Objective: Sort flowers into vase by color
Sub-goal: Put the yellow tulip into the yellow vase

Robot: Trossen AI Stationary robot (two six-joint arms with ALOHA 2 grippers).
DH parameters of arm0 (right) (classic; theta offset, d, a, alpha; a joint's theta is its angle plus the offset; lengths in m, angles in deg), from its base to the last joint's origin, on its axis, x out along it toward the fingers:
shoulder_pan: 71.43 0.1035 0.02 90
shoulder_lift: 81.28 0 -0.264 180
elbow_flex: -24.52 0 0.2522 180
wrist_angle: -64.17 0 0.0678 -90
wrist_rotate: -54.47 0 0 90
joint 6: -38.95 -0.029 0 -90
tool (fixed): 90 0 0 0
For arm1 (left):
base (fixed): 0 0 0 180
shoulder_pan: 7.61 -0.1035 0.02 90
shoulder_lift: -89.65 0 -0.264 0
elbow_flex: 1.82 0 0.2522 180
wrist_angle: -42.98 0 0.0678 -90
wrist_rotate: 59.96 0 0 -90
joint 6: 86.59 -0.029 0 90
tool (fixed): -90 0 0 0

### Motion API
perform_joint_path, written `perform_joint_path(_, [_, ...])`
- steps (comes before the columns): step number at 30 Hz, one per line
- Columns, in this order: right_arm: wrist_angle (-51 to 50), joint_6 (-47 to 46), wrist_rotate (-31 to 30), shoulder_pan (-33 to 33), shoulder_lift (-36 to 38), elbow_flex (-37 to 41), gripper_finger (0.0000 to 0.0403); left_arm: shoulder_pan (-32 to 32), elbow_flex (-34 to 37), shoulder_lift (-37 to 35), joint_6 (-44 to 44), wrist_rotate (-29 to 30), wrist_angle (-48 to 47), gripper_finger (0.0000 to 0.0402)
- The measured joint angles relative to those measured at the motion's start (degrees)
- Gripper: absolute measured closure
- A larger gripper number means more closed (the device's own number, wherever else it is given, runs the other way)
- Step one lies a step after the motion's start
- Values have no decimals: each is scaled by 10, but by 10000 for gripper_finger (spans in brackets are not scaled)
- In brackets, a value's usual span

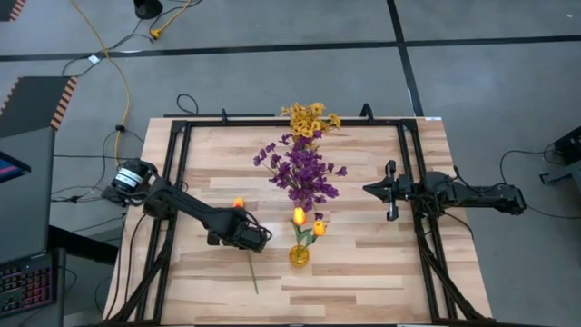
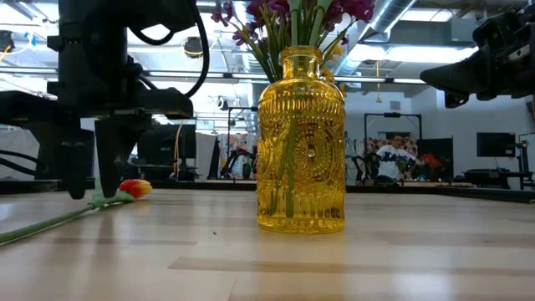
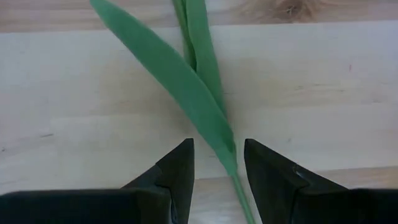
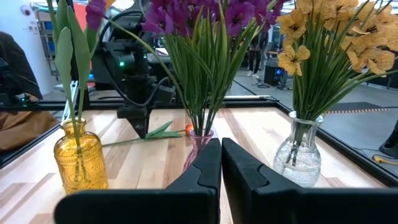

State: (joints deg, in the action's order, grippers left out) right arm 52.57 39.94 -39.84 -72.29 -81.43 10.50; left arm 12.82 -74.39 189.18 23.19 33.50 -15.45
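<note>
Table front: bare wood (image 1: 363, 272) beside the yellow vase (image 1: 299, 255), open to a gripper from the right.
Table centre: blocked by three vases in a row, the yellow vase, the purple bunch (image 1: 304, 173) and the yellow bunch (image 1: 311, 119), blooms spreading wide above.
Left side: left gripper (image 1: 257, 239) low over the lying tulip (image 1: 239, 203); its stem (image 3: 239, 190) runs between the parted fingers.
Right side: right gripper (image 1: 372, 190) raised, well apart from the bunches; open wood between.
Edges: black frame (image 1: 178, 154) rails both sides.
</note>
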Motion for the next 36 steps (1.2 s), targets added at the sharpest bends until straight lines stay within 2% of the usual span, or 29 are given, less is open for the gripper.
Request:
perform_joint_path(19, [0, 0, 0, 0, 0, 0, 360, -5, -2, 25, -42, 16, 5, 278])
perform_joint_path(22, [0, 0, 0, 0, 0, 0, 360, -5, -2, 26, -46, 19, 3, 299])
perform_joint_path(30, [0, 0, 0, 0, 0, 0, 360, 7, -1, 26, -38, 56, 6, 390])
perform_joint_path(36, [0, 0, 0, 0, 0, 0, 360, 27, 0, 23, -7, 98, 10, 395])
